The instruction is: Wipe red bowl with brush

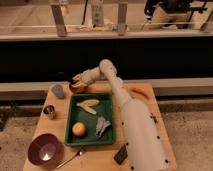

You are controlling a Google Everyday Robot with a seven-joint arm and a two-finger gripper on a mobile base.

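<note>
Dark brush slants up-left from gripper over red bowl.

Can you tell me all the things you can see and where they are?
table: 1, light wood, under everything
tray: 1, green, table middle
pale curved piece: 1, yellowish, tray back
round fruit: 1, orange, tray front left
crumpled thing: 1, grey, tray front right
red bowl: 1, red, behind tray
brush: 1, dark, by the gripper
cup: 1, grey-blue, left of red bowl
can: 1, metal, left edge
purple bowl: 1, purple, front left
spoon: 1, metal, beside purple bowl
block: 1, black, front
orange thing: 1, back right
arm: 1, white
gripper: 1, over red bowl
</note>
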